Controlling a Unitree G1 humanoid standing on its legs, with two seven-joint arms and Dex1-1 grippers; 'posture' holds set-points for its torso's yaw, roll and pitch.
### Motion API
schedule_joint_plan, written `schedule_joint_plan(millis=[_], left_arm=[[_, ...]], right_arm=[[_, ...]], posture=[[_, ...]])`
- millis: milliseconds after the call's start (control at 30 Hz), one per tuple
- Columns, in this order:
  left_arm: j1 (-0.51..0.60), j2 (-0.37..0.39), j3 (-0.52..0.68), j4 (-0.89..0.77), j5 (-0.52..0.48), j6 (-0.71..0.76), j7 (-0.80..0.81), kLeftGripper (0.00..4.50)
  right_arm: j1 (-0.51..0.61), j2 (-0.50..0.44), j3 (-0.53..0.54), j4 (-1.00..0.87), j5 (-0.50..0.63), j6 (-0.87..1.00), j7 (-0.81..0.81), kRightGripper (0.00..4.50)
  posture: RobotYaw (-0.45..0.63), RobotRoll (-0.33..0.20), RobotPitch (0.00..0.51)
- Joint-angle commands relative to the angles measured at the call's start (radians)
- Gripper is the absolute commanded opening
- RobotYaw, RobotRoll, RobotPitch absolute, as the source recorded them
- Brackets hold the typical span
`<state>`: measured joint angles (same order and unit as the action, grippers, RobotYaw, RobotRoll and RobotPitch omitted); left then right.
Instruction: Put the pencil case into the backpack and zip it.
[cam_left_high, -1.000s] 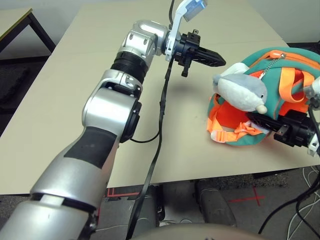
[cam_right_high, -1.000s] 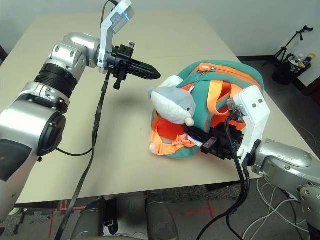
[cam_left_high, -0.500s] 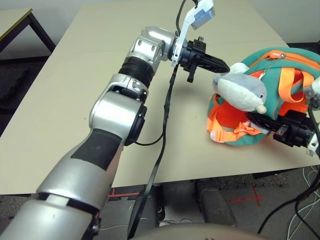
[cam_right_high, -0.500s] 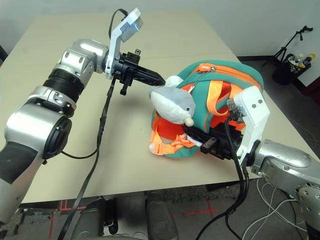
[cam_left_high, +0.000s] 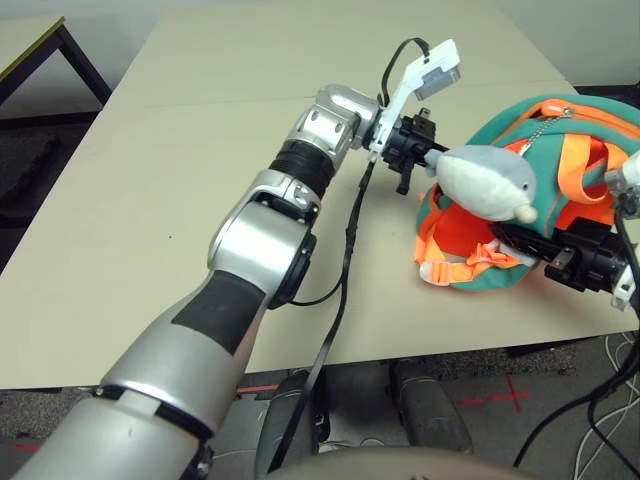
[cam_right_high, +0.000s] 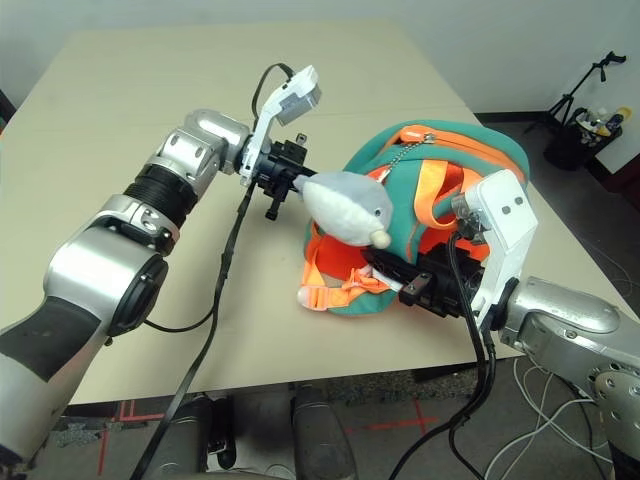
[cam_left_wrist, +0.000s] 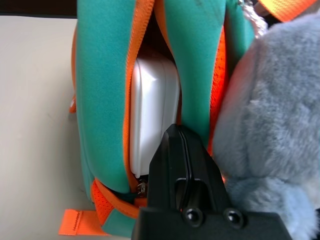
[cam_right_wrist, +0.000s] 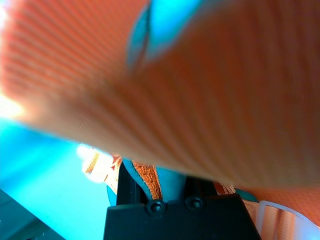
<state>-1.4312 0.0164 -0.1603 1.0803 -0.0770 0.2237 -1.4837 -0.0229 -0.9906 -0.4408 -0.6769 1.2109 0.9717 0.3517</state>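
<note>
From the head cameras, a beige table (cam_left_high: 150, 180) fills most of the scene, with dark floor around it; a dark stand (cam_right_high: 578, 90) with small items sits on the floor far right. The orange and teal backpack (cam_right_high: 455, 170) lies on the table's right side, its grey plush charm (cam_right_high: 345, 208) on the left-facing side. The left gripper (cam_left_high: 432, 157) reaches to the backpack's left edge, its tips hidden behind the charm. The right gripper (cam_right_high: 395, 272) presses into the backpack's near side among the orange straps (cam_right_high: 335, 285).

In the left wrist view, the left gripper's two black fingers (cam_left_wrist: 182, 165) are pressed together, holding nothing, with their tip at the backpack's open zipper slit. The white pencil case (cam_left_wrist: 152, 117) sits inside that opening, between teal panels edged in orange.

In the right wrist view, blurred orange and teal fabric (cam_right_wrist: 200, 90) covers nearly everything. A fold of orange and teal material sits between the right gripper's fingers, clamped there.
</note>
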Motion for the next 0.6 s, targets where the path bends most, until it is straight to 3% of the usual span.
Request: schedule_joint_plan(millis=[33, 133, 233, 333, 467, 600], left_arm=[[0.010, -0.073, 0.001, 0.010, -0.005, 0.004, 0.040, 0.00], [0.001, -0.068, 0.022, 0.005, -0.005, -0.018, 0.068, 0.00], [-0.019, -0.010, 0.049, -0.029, -0.015, -0.034, 0.072, 0.00], [-0.027, 0.074, 0.064, -0.103, -0.029, -0.015, 0.051, 0.00], [0.021, 0.239, 0.061, -0.339, -0.043, 0.022, 0.009, 0.00], [0.112, 0.376, 0.045, -0.626, -0.091, 0.107, -0.037, 0.90]], right_arm=[[-0.009, 0.007, 0.040, -0.023, 0.009, 0.004, 0.007, 0.19], [-0.014, 0.008, 0.043, -0.020, 0.006, 0.005, 0.009, 0.19], [-0.017, 0.005, 0.044, -0.012, 0.000, 0.004, 0.019, 0.19], [-0.015, 0.003, 0.040, -0.003, -0.008, 0.002, 0.031, 0.19], [-0.017, 0.003, 0.042, 0.013, -0.026, -0.002, 0.050, 0.19], [-0.037, 0.006, 0.060, 0.031, -0.047, -0.007, 0.071, 0.19]], posture=[[-0.29, 0.000, 0.129], [-0.28, 0.000, 0.124], [-0.27, 0.000, 0.122], [-0.23, 0.000, 0.118], [-0.20, 0.000, 0.115], [-0.18, 0.000, 0.111]])
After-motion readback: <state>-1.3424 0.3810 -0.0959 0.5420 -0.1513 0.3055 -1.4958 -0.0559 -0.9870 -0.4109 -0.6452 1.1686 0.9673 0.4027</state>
